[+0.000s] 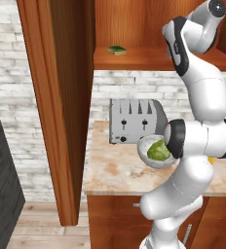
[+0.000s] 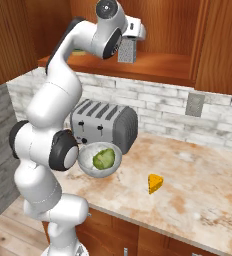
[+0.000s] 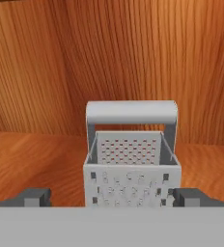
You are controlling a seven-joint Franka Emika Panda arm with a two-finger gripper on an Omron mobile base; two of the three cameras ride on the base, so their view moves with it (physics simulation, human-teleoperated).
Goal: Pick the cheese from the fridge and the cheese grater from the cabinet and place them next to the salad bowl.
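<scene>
In the left base view the arm hides part of the salad bowl [image 1: 153, 151] on the bench [image 1: 115, 170], and in the hand view, reaching up into the cabinet [image 2: 158, 65], its hand [image 3: 112, 197] stands spread wide, unclenched, either side of the cheese grater [image 3: 131, 164] upright on the shelf [image 3: 32, 164]

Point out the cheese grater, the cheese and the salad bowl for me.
cheese grater [image 3: 132, 185]: hand view, perforated front face.
cheese [image 2: 155, 183]: right base view, wedge's top face.
salad bowl [image 2: 86, 161]: right base view, left rim.
</scene>
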